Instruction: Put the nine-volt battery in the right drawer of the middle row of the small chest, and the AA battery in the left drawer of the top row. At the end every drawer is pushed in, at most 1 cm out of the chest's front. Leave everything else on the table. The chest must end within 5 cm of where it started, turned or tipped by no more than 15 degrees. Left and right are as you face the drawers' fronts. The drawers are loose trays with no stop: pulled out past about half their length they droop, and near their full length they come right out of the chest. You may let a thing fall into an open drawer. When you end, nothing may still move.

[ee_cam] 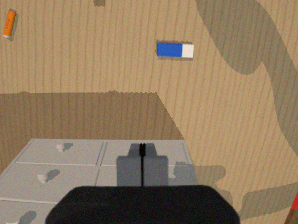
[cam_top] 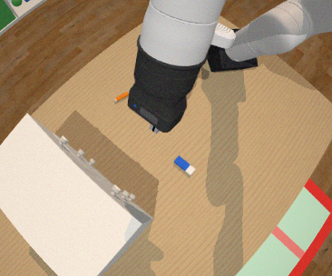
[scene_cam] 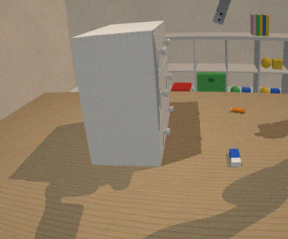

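Well, jaws fully closed, empty.

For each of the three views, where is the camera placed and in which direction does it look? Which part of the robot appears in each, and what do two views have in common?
Top: overhead, looking down on the table; shows the arm and gripper, shut and holding nothing.
Exterior: at table height beside the chest, facing the shelf unit; only a grey bit of the robot at the upper edge.
Wrist: behind the fingers, looking down at the chest's drawer fronts.
Shared: all three show the blue-and-white block and the orange cylinder.
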Robot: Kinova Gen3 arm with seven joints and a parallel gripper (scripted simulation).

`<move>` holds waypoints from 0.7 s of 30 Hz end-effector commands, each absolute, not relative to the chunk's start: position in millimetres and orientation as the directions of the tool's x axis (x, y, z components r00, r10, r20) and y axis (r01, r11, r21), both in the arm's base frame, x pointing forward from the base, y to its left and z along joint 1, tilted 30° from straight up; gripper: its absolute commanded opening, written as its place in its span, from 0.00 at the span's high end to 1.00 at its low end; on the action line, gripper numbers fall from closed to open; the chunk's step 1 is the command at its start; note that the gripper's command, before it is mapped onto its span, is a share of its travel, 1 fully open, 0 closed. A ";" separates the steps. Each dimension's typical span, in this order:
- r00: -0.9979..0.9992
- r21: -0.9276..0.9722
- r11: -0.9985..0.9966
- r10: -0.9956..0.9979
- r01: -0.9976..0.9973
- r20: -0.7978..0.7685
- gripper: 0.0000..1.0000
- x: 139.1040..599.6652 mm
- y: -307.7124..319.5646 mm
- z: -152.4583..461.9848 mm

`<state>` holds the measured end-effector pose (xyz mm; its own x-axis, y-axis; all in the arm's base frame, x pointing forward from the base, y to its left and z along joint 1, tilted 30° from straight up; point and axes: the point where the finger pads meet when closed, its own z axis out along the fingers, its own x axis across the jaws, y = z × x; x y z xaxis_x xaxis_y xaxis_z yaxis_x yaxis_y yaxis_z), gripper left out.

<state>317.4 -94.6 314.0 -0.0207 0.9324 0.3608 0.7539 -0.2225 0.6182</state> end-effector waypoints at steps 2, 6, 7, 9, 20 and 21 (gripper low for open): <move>-0.017 0.621 -0.234 0.929 0.748 0.370 1.00 317.2 -90.1 308.3; -0.016 0.657 -0.249 0.929 0.712 0.370 1.00 326.0 -87.9 302.8; -0.017 0.665 -0.252 0.929 0.703 0.370 1.00 328.1 -87.3 301.6; -0.017 0.680 -0.258 0.929 0.686 0.370 1.00 332.0 -86.3 299.2; -0.017 0.731 -0.279 0.929 0.623 0.370 1.00 346.0 -82.7 290.7; -0.017 0.735 -0.281 0.929 0.618 0.370 1.00 347.2 -82.4 290.0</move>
